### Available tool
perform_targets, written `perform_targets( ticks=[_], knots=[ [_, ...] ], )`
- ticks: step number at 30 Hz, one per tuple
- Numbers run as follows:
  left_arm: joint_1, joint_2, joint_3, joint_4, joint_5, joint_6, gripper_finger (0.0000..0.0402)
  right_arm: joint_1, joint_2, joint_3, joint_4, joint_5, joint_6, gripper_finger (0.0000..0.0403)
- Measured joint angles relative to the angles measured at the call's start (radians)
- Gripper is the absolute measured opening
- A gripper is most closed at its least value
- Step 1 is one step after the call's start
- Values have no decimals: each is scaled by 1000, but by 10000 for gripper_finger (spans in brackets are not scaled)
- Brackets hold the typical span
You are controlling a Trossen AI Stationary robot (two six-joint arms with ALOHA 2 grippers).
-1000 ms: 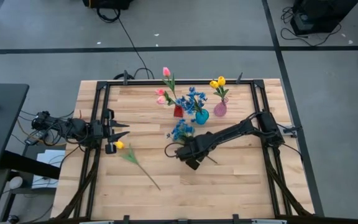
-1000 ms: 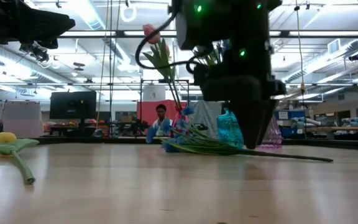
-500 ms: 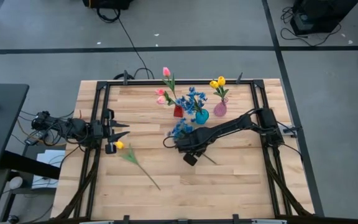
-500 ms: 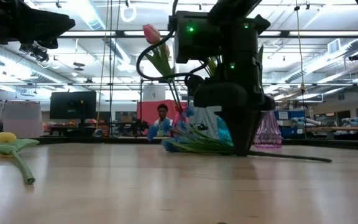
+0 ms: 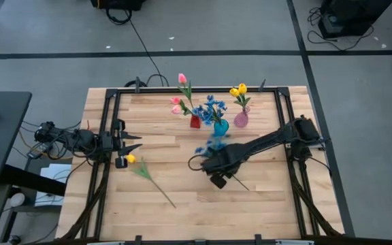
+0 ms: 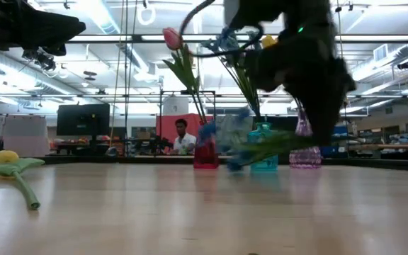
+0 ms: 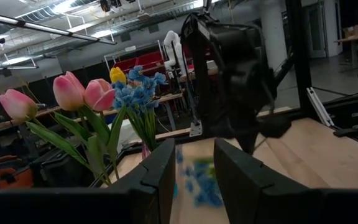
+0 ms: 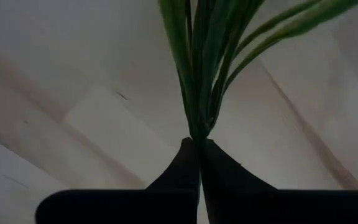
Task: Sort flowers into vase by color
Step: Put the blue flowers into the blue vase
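Note:
My right gripper (image 5: 214,165) hangs over the middle of the table, shut on a spray of small blue blossoms (image 5: 213,145), which shows blurred in the low view (image 6: 236,139). My left gripper (image 5: 132,143) waits open at the table's left side, above a yellow tulip (image 5: 131,158) that lies flat on the wood, its stem running toward the near edge. At the far side stand a red vase (image 5: 194,122) with pink tulips, a teal vase (image 5: 220,127) with blue blossoms and a pink vase (image 5: 241,120) with yellow tulips. My right gripper pinches the spray's bundle of green stems and leaves (image 8: 197,121) between its two fingers, coming from above and lying across the stems. The spray is lifted clear and lies roughly level, blossoms toward the vases, the bare stem end (image 5: 245,185) trailing toward the near right.
Black frame rails (image 5: 107,136) run along the table's left, right and far sides. The three vases stand close together at the far middle. Bare wood (image 5: 203,204) spreads across the near half, apart from the yellow tulip's stem (image 5: 158,189).
My right gripper has risen and shifted a little toward the table's right. The blue spray, which lay on the wood, has come up with it and now hangs clear, its blossoms nearer the teal vase. The left arm has kept still.

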State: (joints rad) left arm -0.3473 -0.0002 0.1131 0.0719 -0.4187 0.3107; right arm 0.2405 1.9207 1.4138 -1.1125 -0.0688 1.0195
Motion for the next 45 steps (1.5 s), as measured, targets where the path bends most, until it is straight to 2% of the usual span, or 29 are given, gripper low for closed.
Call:
perform_targets(
  ticks=[7,13,16,23,28,34,39,45],
  knots=[
    [0,0,0,1,0,-4,115,96,-143,-6,-46,83,155,10],
    [0,0,0,2,0,-4,115,213,-259,-4,-5,278,180,9],
    [0,0,0,3,0,-4,115,287,-300,-4,-3,469,182,8],
    [0,0,0,4,0,-5,115,415,-321,-37,-1,1071,275,8],
    [0,0,0,6,0,-5,115,382,-320,-193,137,1332,346,8],
    [0,0,0,7,0,-4,115,287,-319,-407,447,1471,335,8],
    [0,0,0,6,0,-4,115,234,-319,-519,674,1639,217,8],
    [0,0,0,6,0,1,115,172,-310,-541,803,1645,51,8]
  ],
)
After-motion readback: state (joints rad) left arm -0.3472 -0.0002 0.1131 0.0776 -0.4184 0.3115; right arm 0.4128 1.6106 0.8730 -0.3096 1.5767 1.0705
